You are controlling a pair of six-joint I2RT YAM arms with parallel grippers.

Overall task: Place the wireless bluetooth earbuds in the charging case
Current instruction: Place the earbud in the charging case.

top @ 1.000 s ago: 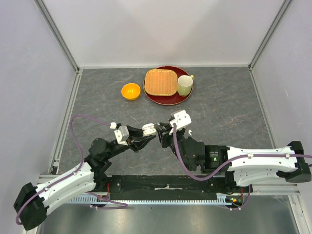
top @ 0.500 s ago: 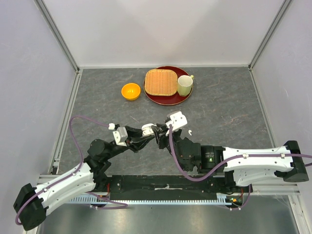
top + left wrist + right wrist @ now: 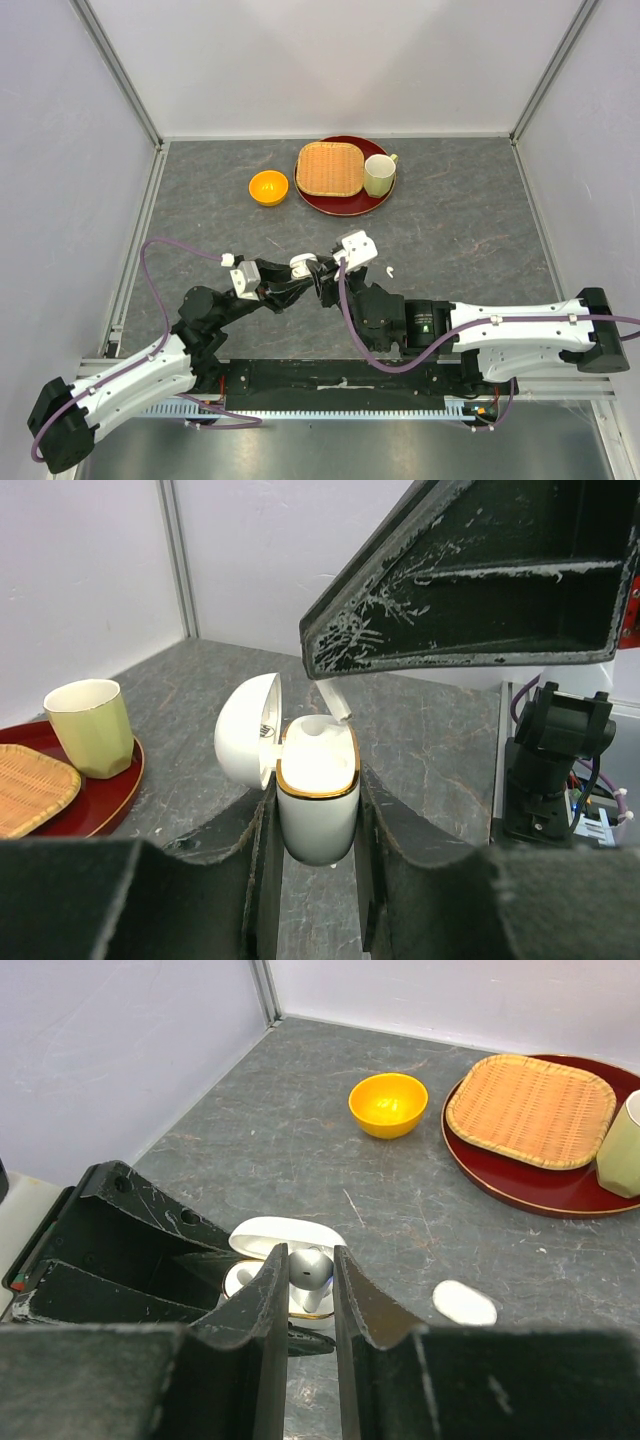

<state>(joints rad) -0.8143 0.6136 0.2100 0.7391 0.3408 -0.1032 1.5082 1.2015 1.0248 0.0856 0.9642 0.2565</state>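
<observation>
Centre of desk, toward the near edge: left gripper [image 3: 315,830] is clamped on the upright white charging case [image 3: 318,800], lid hinged open. Right gripper [image 3: 303,1258] pinches one earbud [image 3: 310,1268] right at the case's mouth. A second earbud [image 3: 465,1303] lies loose on the desk just to the right. An orange bowl [image 3: 268,187] sits toward the far edge.

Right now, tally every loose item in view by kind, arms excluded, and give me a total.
Earbuds: 2
Charging case: 1
Orange bowl: 1
Red plate: 1
Woven tray: 1
Pale green cup: 1
Total: 7
</observation>
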